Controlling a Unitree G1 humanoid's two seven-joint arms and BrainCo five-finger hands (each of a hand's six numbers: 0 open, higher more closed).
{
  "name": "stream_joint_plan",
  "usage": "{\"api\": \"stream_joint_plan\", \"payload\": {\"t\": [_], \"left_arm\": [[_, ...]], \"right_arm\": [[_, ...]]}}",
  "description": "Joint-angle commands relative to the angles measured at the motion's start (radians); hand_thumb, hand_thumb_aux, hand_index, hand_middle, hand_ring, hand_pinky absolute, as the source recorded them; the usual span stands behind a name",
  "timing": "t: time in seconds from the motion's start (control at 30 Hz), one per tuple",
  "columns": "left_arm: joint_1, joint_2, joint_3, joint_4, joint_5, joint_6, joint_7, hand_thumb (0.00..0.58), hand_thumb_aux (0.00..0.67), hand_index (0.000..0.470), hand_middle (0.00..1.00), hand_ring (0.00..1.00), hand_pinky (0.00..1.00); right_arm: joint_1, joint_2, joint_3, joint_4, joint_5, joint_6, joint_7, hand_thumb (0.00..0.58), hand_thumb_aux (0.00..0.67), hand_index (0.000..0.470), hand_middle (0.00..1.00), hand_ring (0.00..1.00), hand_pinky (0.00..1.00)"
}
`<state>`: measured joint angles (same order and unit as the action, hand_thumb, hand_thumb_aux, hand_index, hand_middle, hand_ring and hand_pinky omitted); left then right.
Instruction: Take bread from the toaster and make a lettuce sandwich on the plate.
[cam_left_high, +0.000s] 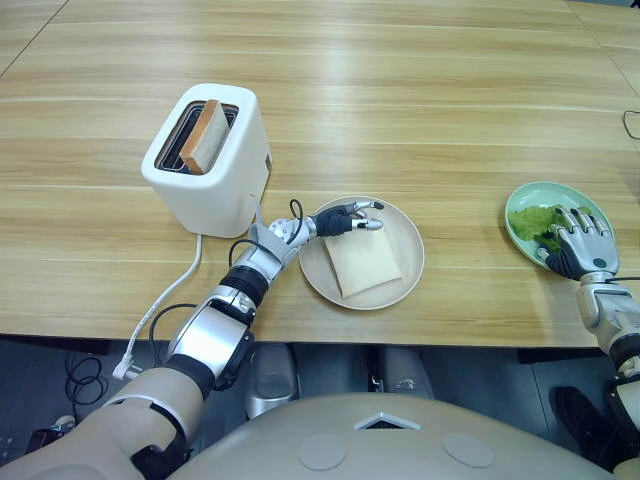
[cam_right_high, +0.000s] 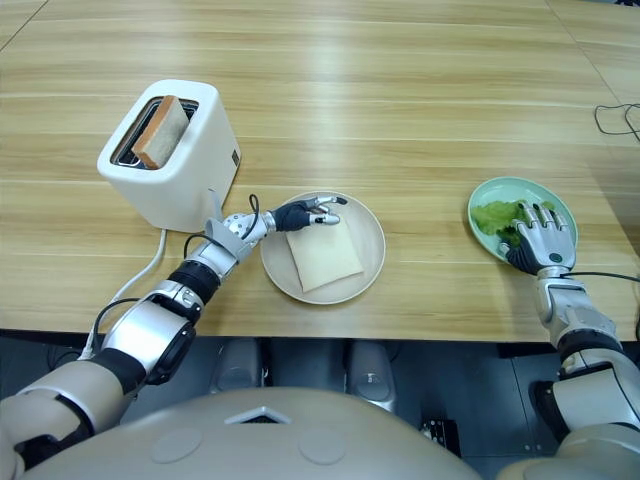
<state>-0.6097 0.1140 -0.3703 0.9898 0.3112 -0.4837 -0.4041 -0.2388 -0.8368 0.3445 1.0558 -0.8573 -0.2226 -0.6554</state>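
Observation:
A white toaster (cam_left_high: 205, 165) stands on the left of the wooden table with one toasted bread slice (cam_left_high: 205, 135) sticking up from its slot. In front of it a beige plate (cam_left_high: 408, 245) holds a pale bread slice (cam_left_high: 362, 262) lying flat. My left hand (cam_left_high: 345, 220) hovers over the plate's far left rim, its fingers stretched out above the slice's far edge. At the right, a green plate (cam_right_high: 560, 205) carries lettuce (cam_right_high: 493, 215). My right hand (cam_right_high: 540, 235) hovers palm down over its near side, fingers spread, holding nothing.
The toaster's white power cord (cam_left_high: 165, 300) runs from it over the table's front edge on the left. Bare wood lies between the two plates and across the far half of the table.

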Motion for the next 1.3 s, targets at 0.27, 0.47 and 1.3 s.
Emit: {"api": "stream_joint_plan", "payload": {"t": [0.27, 0.47, 1.3], "left_arm": [[-0.058, 0.008, -0.006, 0.079, 0.085, -0.020, 0.191, 0.000, 0.000, 0.000, 0.00, 0.00, 0.00], [-0.095, 0.014, 0.007, 0.115, 0.114, -0.039, 0.335, 0.000, 0.000, 0.000, 0.00, 0.00, 0.00], [0.077, 0.014, 0.124, -0.284, -0.123, -0.136, 0.098, 0.000, 0.000, 0.000, 0.00, 0.00, 0.00]], "right_arm": [[0.012, 0.005, 0.015, 0.002, 0.034, -0.027, -0.028, 0.580, 0.670, 0.460, 0.00, 0.00, 0.00], [0.010, 0.000, 0.000, -0.036, 0.050, -0.038, -0.087, 0.580, 0.670, 0.460, 0.00, 0.00, 0.00], [0.221, -0.037, -0.262, -0.601, 0.191, -0.106, -0.117, 0.580, 0.670, 0.460, 0.00, 0.00, 0.00]]}}
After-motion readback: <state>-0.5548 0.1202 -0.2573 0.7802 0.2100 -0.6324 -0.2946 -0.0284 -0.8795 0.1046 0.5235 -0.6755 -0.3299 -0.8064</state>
